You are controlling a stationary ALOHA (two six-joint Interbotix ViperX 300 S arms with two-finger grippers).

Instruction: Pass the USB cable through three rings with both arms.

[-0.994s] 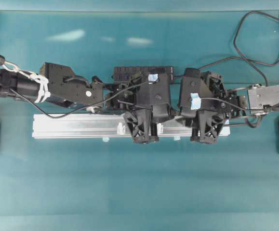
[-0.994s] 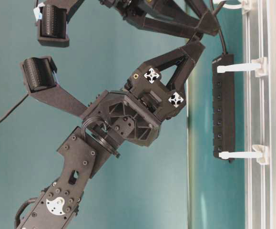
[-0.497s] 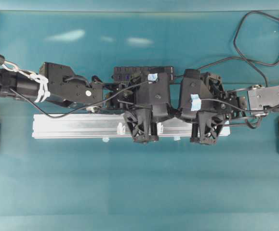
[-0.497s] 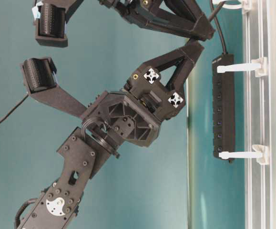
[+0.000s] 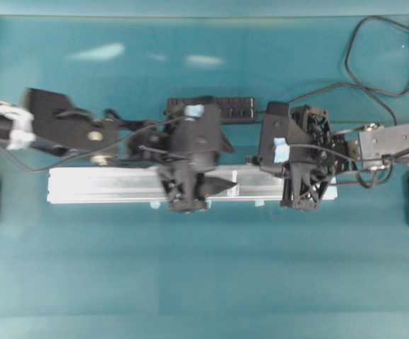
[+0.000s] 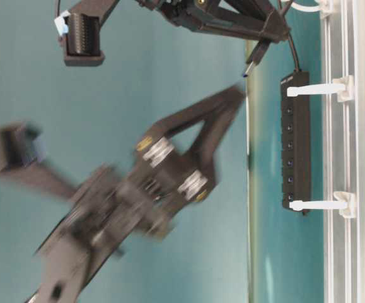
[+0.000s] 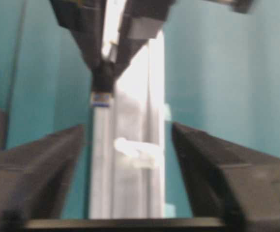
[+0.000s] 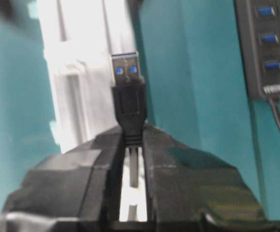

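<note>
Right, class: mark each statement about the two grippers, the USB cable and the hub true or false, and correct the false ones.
1. The right gripper is shut on the USB cable. True.
2. The left gripper is clamped on the plug. False: its jaws stand open and empty.
3. The hub lies beside the silver rail. True.
4. The plug is pushed into the hub. False: it is held in the air, apart from it.

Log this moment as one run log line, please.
right gripper: shut on USB cable | left gripper: open, empty | plug free, pointing at left gripper
</note>
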